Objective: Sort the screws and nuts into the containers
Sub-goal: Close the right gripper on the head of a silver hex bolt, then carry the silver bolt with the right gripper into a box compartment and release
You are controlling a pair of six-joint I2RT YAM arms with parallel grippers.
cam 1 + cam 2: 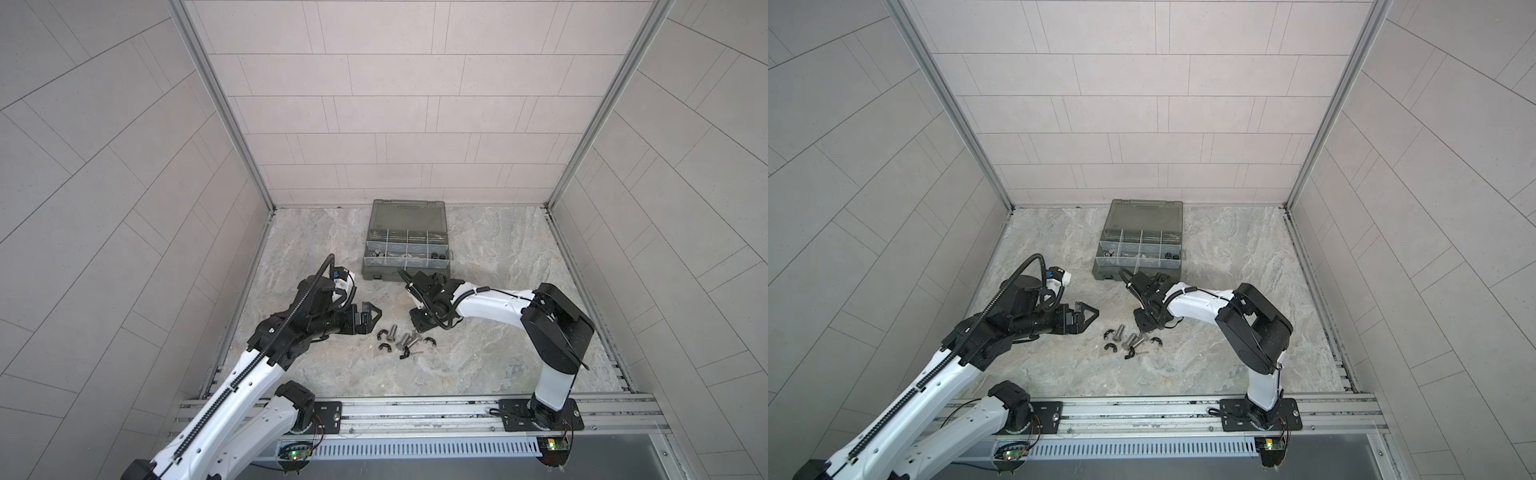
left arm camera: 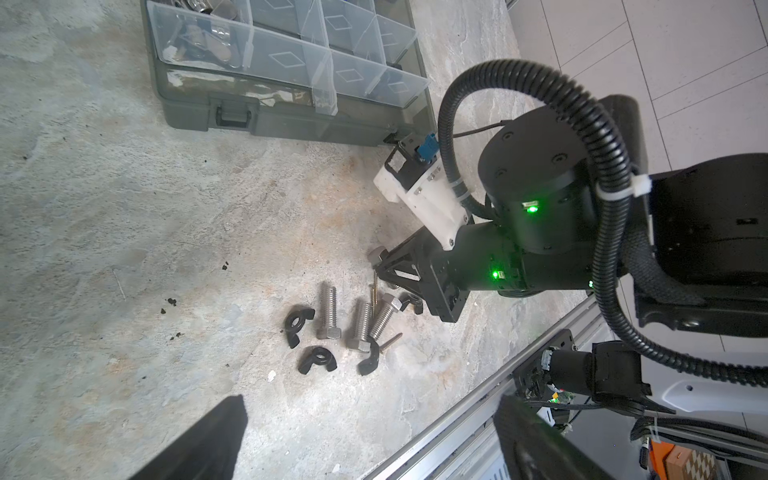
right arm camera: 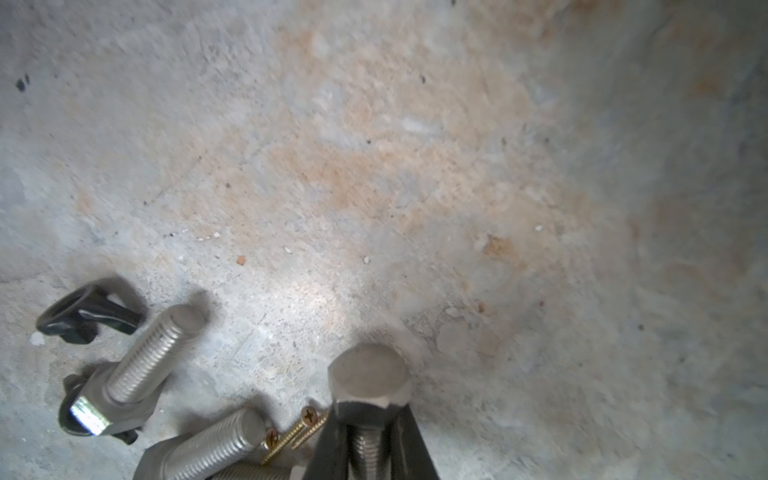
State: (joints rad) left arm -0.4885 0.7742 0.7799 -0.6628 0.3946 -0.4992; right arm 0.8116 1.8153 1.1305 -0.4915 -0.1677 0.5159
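Several silver screws (image 1: 405,338) (image 1: 1130,340) lie in a small pile on the stone floor, mixed with black winged nuts (image 2: 318,359) (image 3: 83,311). At the pile's far edge my right gripper (image 1: 417,328) (image 3: 368,409) is shut on the threaded shank of one screw (image 3: 368,376), and its hex head sticks out past the fingertips. The left wrist view shows that grip (image 2: 384,262) too. To the left of the pile my left gripper (image 1: 370,316) (image 2: 370,440) hangs open and empty. The containers (image 1: 407,249) (image 2: 286,58) are compartments of an open organiser case behind the pile.
Two thin brass wood screws (image 3: 293,430) lie among the bolts. The case's smoky lid (image 1: 407,214) stands open against the back wall. Some compartments hold silver parts (image 2: 203,37) and black ones (image 1: 436,257). An aluminium rail (image 1: 415,409) runs along the front edge.
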